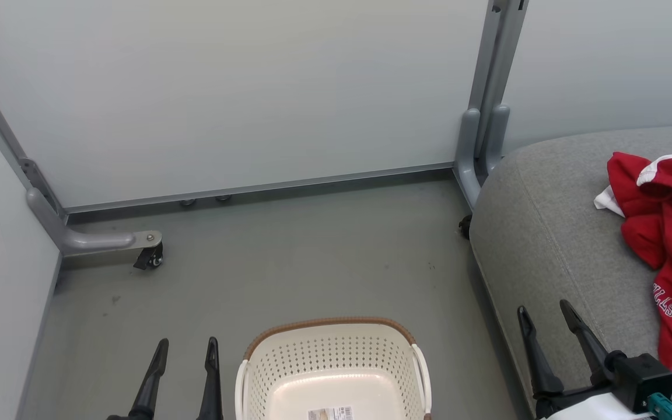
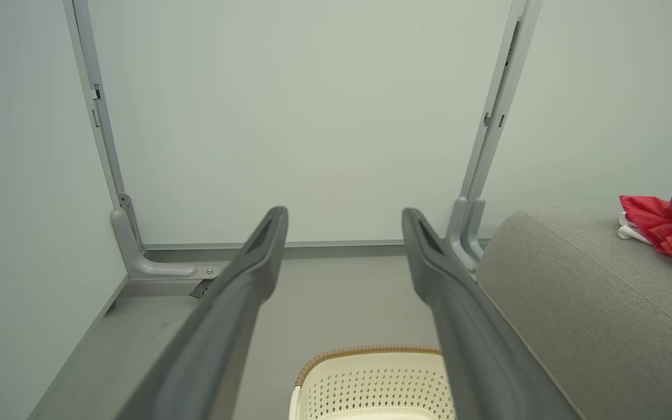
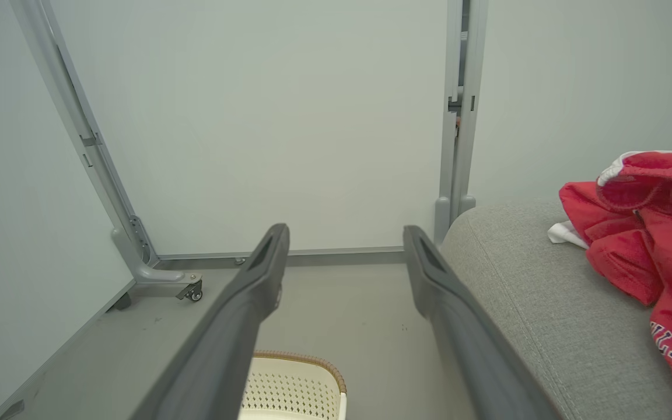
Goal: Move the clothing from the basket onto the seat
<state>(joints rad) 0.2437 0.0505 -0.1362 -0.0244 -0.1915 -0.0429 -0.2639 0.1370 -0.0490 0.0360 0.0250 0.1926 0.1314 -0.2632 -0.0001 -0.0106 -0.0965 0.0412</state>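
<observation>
The red clothing (image 1: 671,233) with white trim and "BULLS" lettering lies crumpled on the grey seat (image 1: 546,245) at the right; the clothing (image 3: 651,245) and seat (image 3: 522,303) appear again from the right wrist, and the clothing (image 2: 668,230) from the left wrist. The cream basket (image 1: 331,373) with a brown rim stands on the floor at the bottom centre, with nothing but a label on its floor. My left gripper (image 1: 187,350) is open just left of the basket. My right gripper (image 1: 546,312) is open over the seat's front edge, left of the clothing, holding nothing.
Pale partition panels on grey frames close off the back and left. A castor foot (image 1: 146,254) sticks out at the left corner and a frame post (image 1: 485,140) stands against the seat's back corner. Grey floor (image 1: 289,262) lies between basket and panels.
</observation>
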